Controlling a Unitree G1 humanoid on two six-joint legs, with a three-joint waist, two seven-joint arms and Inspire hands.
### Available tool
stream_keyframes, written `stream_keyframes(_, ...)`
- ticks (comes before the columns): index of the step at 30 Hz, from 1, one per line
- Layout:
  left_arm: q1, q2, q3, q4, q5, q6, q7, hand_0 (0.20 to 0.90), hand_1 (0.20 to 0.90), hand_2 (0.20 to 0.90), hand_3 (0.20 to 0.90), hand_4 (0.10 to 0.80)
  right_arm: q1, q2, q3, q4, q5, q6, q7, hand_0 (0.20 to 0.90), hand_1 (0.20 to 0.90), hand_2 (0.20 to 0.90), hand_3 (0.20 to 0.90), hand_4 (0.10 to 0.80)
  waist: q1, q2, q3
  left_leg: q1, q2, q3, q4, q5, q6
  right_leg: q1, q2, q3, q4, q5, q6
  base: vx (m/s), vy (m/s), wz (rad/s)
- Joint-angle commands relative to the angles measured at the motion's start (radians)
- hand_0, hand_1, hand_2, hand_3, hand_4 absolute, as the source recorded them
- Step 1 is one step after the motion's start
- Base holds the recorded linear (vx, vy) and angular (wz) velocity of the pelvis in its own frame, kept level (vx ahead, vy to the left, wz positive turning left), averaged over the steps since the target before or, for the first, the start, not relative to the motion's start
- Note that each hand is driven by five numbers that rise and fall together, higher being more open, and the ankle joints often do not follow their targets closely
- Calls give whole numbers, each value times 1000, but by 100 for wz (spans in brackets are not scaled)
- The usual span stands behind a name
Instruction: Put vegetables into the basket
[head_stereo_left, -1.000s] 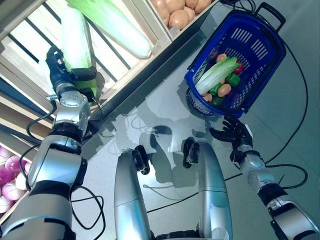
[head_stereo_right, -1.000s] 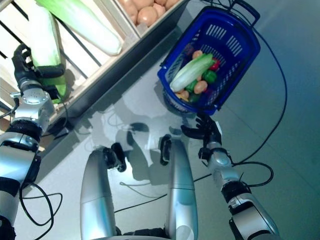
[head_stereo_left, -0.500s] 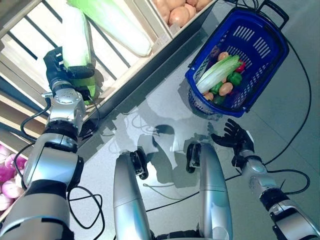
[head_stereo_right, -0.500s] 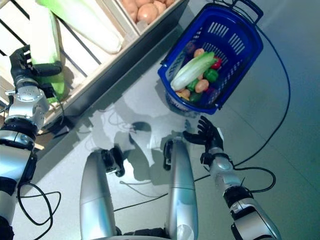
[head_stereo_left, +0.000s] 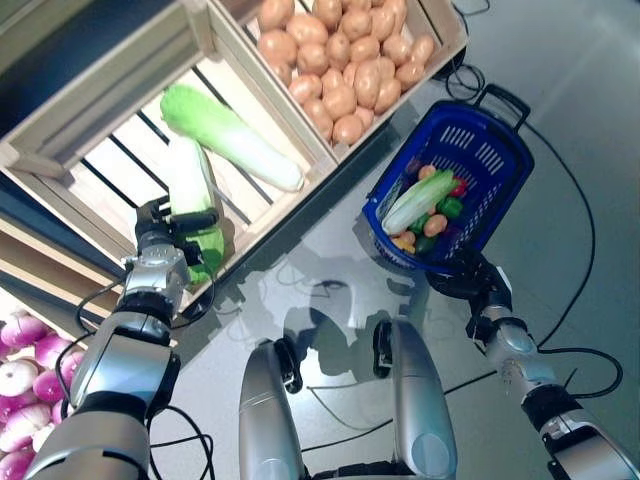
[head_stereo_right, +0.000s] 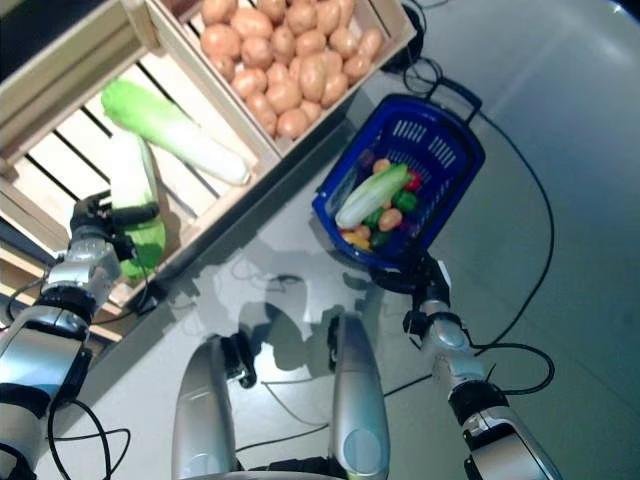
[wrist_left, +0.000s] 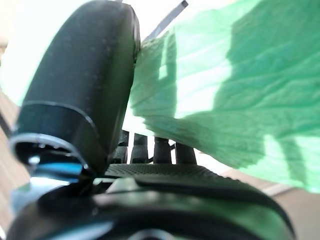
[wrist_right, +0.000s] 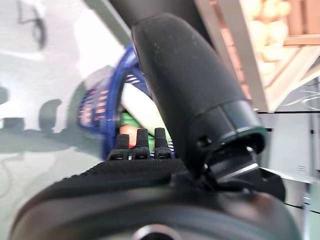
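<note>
The right arm (head_stereo_left: 522, 362), the one just beside the blue basket (head_stereo_left: 497, 190), is built of rounded silver-grey shells broken by black bands at the joints. It ends in a dark right hand (head_stereo_left: 470, 281). Its thumb (wrist_right: 186, 85) is a thick, smooth, matte black cylinder with a glossy collar at the base, above a finely textured black back. The left arm (head_stereo_left: 122, 368), well apart from the basket, has the same silver shells and a ribbed metal wrist. The left hand (head_stereo_left: 163, 228) is black too, with slim segmented fingers (wrist_left: 161, 150).

Slatted raw wood crate (head_stereo_left: 100, 120), perforated glossy blue plastic basket (head_stereo_left: 500, 165), smooth reflective grey floor (head_stereo_left: 330, 260)
</note>
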Motion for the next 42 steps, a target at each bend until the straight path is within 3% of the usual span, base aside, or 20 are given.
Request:
stream_keyframes(1, 107, 23, 42, -34, 34, -92, 0, 300, 300, 300, 300, 400, 84, 28, -36, -54, -16, -136, -6, 900, 900, 900, 900, 800, 3, 31, -197, 129, 12, -18, -223, 69, -9, 143, -57, 29, -210, 112, 13, 156, -38, 7)
stream_keyframes(3, 144, 14, 56, -56, 55, -100, -1, 300, 300, 300, 300, 400, 109, 45, -41, -72, -26, -158, -26, 900, 900, 900, 900, 800, 6, 33, -214, 184, 9, -13, -278, 86, -11, 198, -58, 22, -261, 124, 19, 142, -54, 9)
stream_keyframes(4, 196, 8, 81, -80, 66, -118, -7, 300, 300, 300, 300, 400, 141, 68, -46, -107, -42, -170, -43, 900, 900, 900, 900, 800, 8, 39, -244, 251, 3, 1, -367, 139, -2, 268, -53, 4, -354, 170, 18, 133, -63, 6)
stream_keyframes(11, 379, -46, 166, -229, 133, -201, -32, 300, 300, 300, 300, 400, 235, 134, -63, -221, -86, -161, -20, 900, 900, 900, 900, 800, 8, 73, -334, 480, -25, 52, -606, 226, -9, 498, -19, -18, -615, 239, 41, 154, -14, -4)
stream_keyframes(15, 436, -63, 188, -344, 186, -246, -8, 300, 300, 300, 300, 400, 267, 153, -75, -258, -54, -130, 123, 900, 900, 900, 900, 800, 15, 88, -370, 580, -51, 74, -721, 248, -9, 603, -2, -32, -735, 267, 55, 95, -2, 4)
stream_keyframes(19, 501, -86, 191, -474, 246, -315, 18, 300, 300, 300, 300, 400, 285, 194, -92, -293, 100, -35, 318, 900, 900, 900, 900, 800, 37, 89, -396, 630, -73, 70, -807, 276, -10, 659, 15, -57, -818, 304, 66, 47, -51, 0)
stream_keyframes(23, 577, -91, 182, -712, 378, -359, 22, 300, 300, 300, 300, 400, 298, 241, -99, -373, 272, 48, 555, 900, 900, 900, 900, 800, 65, 81, -418, 658, -89, 65, -885, 303, -16, 698, 34, -92, -899, 342, 74, 6, -74, 5)
stream_keyframes(29, 602, -117, 151, -916, 534, -367, -16, 300, 300, 300, 300, 400, 250, 242, -86, -427, 254, 80, 571, 900, 900, 900, 900, 800, 104, 62, -435, 687, -108, 53, -964, 326, -17, 739, 53, -128, -969, 369, 78, -2, -73, 2)
stream_keyframes(31, 610, -121, 138, -971, 609, -406, -16, 300, 300, 300, 300, 400, 236, 240, -93, -422, 282, 104, 553, 900, 900, 900, 900, 800, 118, 47, -440, 695, -111, 46, -981, 329, -15, 751, 60, -138, -990, 378, 78, 3, -73, 5)
stream_keyframes(42, 574, -122, 7, -1001, 715, -476, -86, 300, 300, 300, 300, 400, 102, 238, -104, -412, 423, 97, 548, 900, 900, 900, 900, 800, 152, 14, -456, 716, -108, 38, -1014, 329, -15, 776, 82, -148, -1033, 397, 77, 24, -55, 6)
